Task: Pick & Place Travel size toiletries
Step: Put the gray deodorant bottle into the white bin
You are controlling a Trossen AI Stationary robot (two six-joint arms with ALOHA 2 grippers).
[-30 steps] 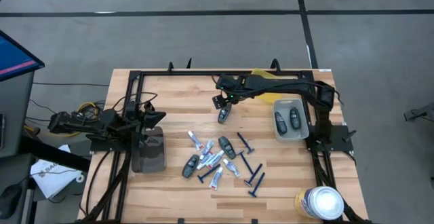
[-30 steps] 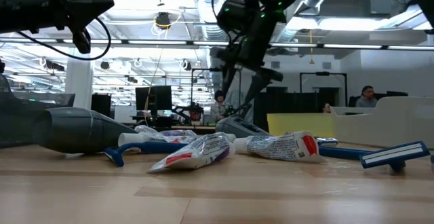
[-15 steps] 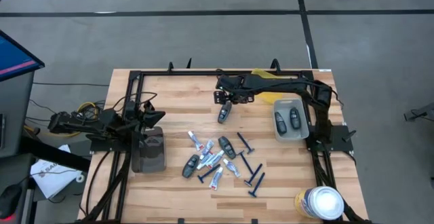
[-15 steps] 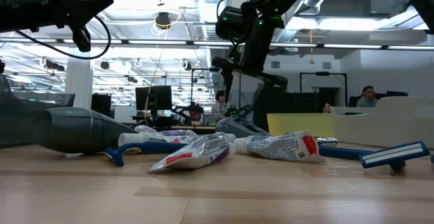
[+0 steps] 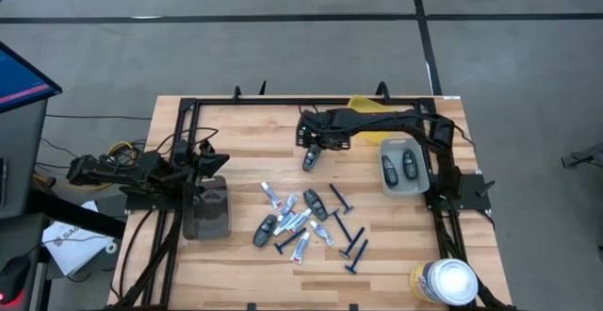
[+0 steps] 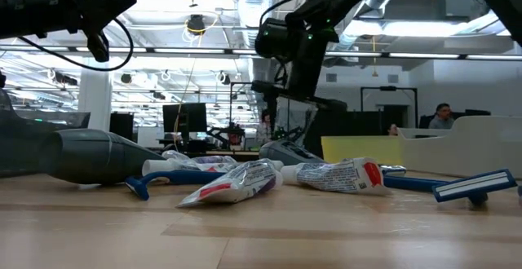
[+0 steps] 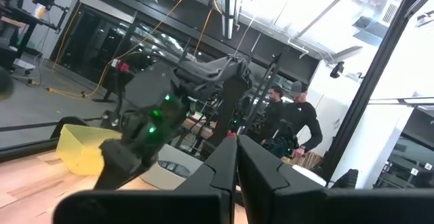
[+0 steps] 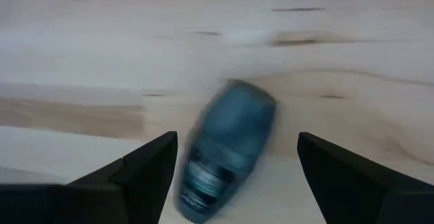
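Scattered in a loose heap near the middle of the table [image 5: 245,127]: small white-and-blue squeeze tubes [image 5: 300,220], dark grey oval pods [image 5: 265,229] and thin dark-blue razors [image 5: 354,252]. Tubes lying flat, crumpled, pointing various ways, some touching or overlapping one another. Razors spread along the heap's right and near edges, flat on the wood. One lone pod [image 5: 310,159] set apart on the far side of the heap, lying flat on bare wood, long axis roughly near-to-far, blue-grey with what may be a label at one end. Two more pods [image 5: 399,167] side by side in a grey tray [image 5: 420,188] to the right.
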